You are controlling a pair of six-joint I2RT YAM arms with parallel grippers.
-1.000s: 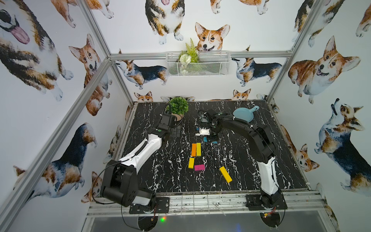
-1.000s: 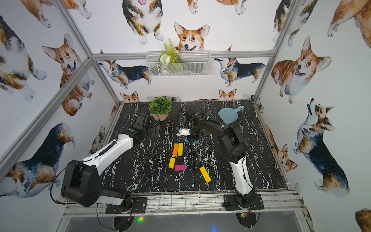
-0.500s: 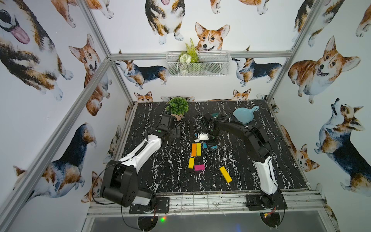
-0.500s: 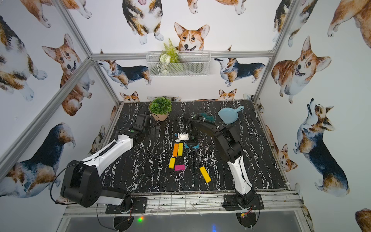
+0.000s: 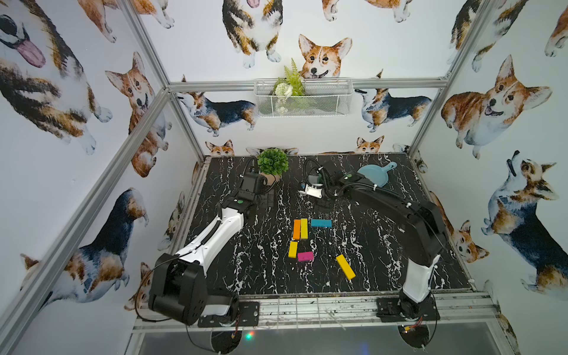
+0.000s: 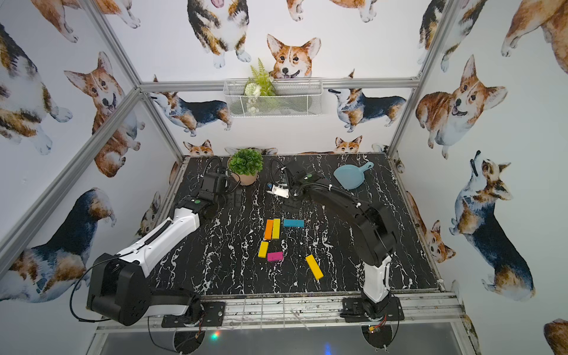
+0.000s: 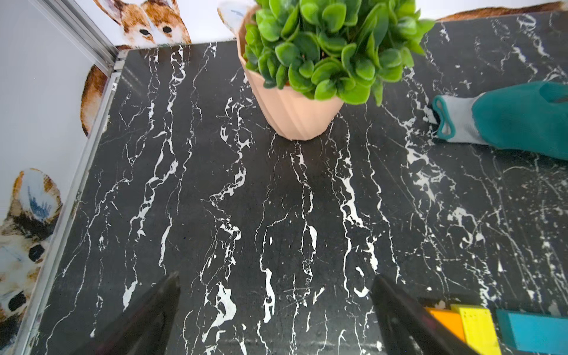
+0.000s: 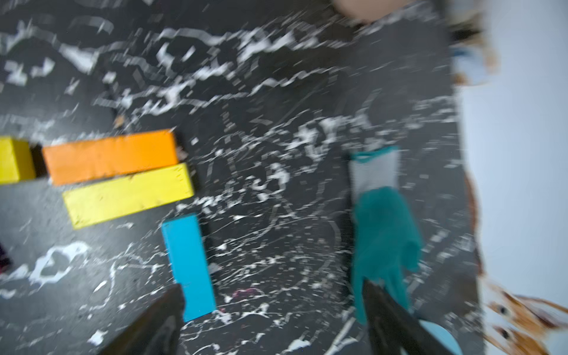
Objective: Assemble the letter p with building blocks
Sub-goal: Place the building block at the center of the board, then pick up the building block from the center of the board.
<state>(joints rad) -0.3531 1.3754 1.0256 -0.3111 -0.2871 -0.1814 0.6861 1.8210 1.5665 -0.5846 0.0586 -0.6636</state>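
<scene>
Building blocks: mid-table (image 5: 246, 246); orange block (image 5: 296, 229) and yellow block (image 5: 304, 228) lie side by side as the stem, with magenta block (image 5: 305, 256) nearer.
Teal-blue block (image 5: 321, 223): just released, lying crosswise just right of the stem's far end.
Right pincer (image 8: 270, 295): spread, empty, drawn back toward the far side.
Left pincer (image 7: 276, 279): spread, empty, far left.
Meaning: the bowl's top looks laid; loose yellow block (image 5: 345, 266), near right, probably goes next.

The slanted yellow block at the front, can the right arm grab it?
Probably yes. The slanted yellow block lies alone, nothing touching it, on that arm's side, and the right gripper is open, empty.
</scene>
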